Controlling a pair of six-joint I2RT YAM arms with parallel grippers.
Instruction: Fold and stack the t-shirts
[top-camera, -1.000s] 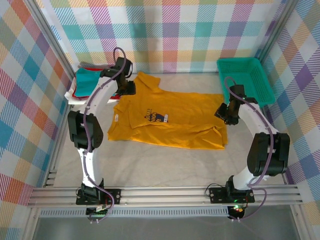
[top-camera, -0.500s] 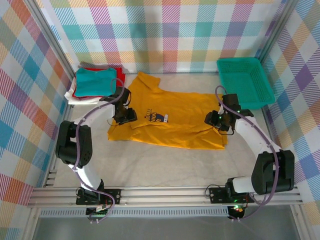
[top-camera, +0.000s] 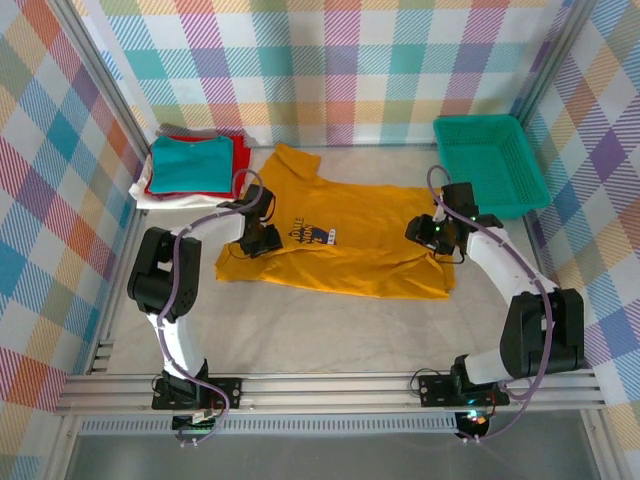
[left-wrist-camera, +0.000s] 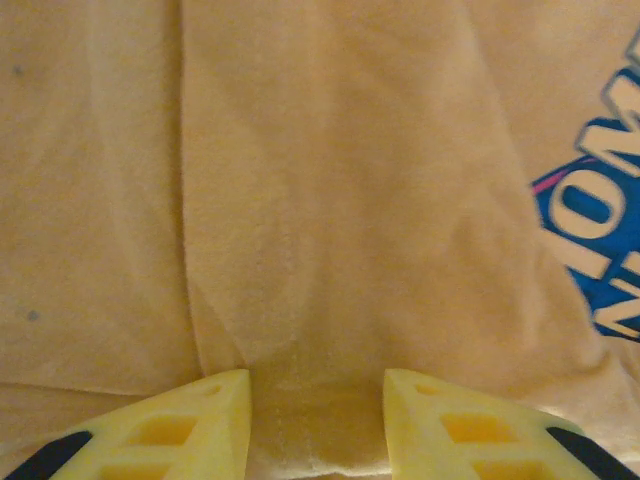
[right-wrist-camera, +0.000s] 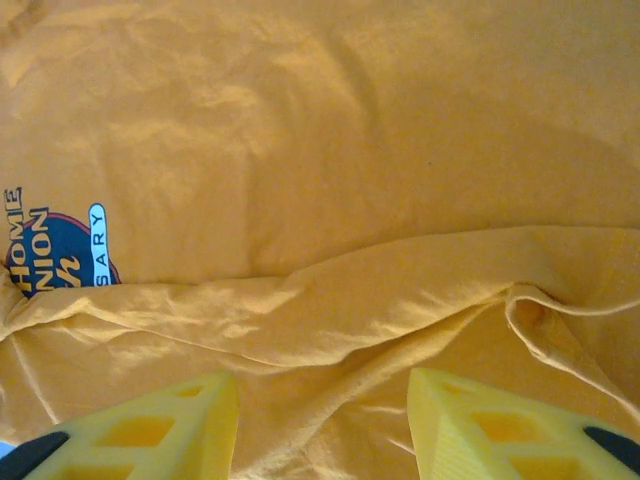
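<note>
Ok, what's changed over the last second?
The left fingers pulled back from the far sleeve and came down over the mustard-yellow cotton t-shirt, left of its chest print. The right fingers slid inward over the shirt's right side. Both are apart; nothing taken hold of. The shirt, the stack of folded tees and the green plastic mesh basket stayed put.

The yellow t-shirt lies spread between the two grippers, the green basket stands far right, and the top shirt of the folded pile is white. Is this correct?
No: the top external view shows the top shirt of the folded pile is teal, not white. The yellow t-shirt, the left gripper, the right gripper and the green basket are as you say.
</note>
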